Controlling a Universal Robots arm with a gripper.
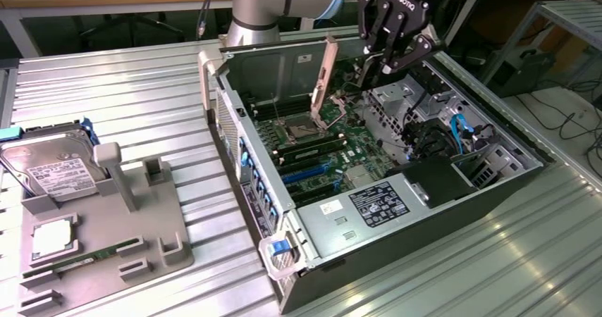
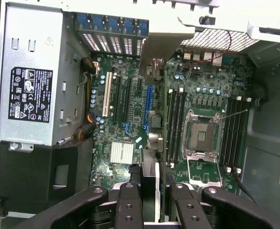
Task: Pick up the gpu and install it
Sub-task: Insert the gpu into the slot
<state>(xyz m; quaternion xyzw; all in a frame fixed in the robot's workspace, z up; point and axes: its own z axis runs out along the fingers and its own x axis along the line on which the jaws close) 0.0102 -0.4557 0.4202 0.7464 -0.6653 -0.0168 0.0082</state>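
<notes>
A slatted metal table (image 1: 123,91) carries an open computer case (image 1: 414,260) lying on its side, with the robot arm (image 1: 282,0) rising behind it. Toward the exterior view's left sits a grey holder tray (image 1: 160,218), well apart from the case. Inside the case, the silver power supply (image 1: 376,211) (image 2: 32,81) lies beside the green motherboard (image 1: 311,155) (image 2: 202,95). A silver hard drive (image 1: 52,165) with a white label leans at the far end of the tray. The gpu (image 1: 325,74) (image 2: 149,176) stands on edge inside the case, over the motherboard, its pale bracket strip tilted near the case's rear wall; whether its lower edge sits in a slot cannot be told. The gripper (image 1: 388,62) (image 2: 154,188) hangs over the board at the card's other end, part-way closed, its two black fingers (image 2: 130,200) clamped on the thin card between them. The empty processor socket (image 1: 303,128) (image 2: 201,136) lies just beside the card, and a narrow green memory stick (image 1: 89,257) rests on the tray.
</notes>
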